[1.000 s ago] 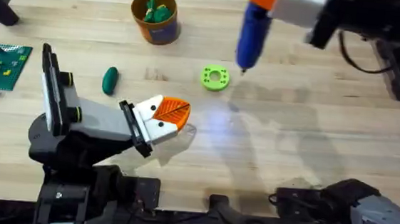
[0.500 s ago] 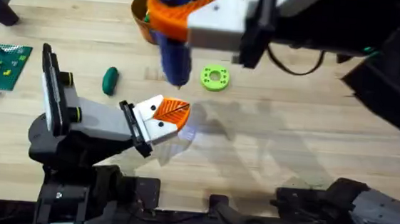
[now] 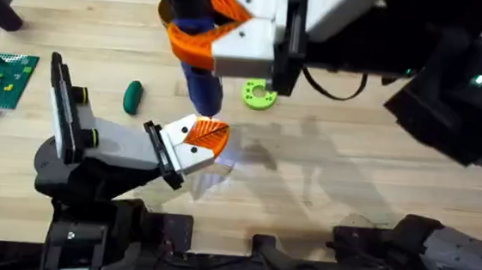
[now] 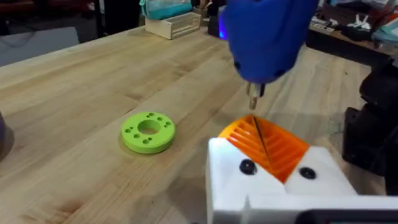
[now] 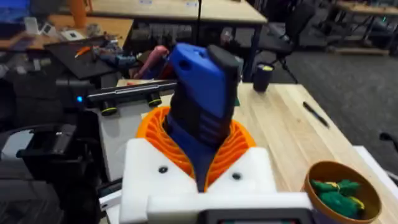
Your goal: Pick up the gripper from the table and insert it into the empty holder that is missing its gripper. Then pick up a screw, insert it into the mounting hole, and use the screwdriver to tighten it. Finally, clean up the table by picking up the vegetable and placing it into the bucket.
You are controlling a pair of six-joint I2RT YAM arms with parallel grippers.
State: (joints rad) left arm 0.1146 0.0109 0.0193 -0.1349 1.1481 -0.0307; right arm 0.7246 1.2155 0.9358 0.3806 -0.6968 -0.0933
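Overhead, you can see the right claw (image 3: 198,41) clenched on the screwdriver (image 3: 200,84), carrying it nearly upright with its tip pointing down at the holder (image 3: 184,148). That is the relation your next move turns on: the blue body's long axis runs from the claw down toward the orange gripper (image 3: 206,134) seated in the holder, and the thin metal tip (image 4: 254,103) hangs just above the orange ribbed pad, apart from it as far as you can tell from the left wrist view. The holder is white and angular, with two small dark points on its face (image 4: 246,167); whether a screw already sits in the mounting hole I cannot tell. The left claw (image 3: 197,144) lies low over the worktop (image 3: 351,161), and its fingers are closed. Relative to the holder, the lime green disc (image 3: 259,94) sits just beyond, the vegetable (image 3: 132,96) lies beside it toward the left arm's side, and the bucket (image 5: 342,186) stands farther back. The tightening step looks to be at hand, so line the tip up squarely before descending.
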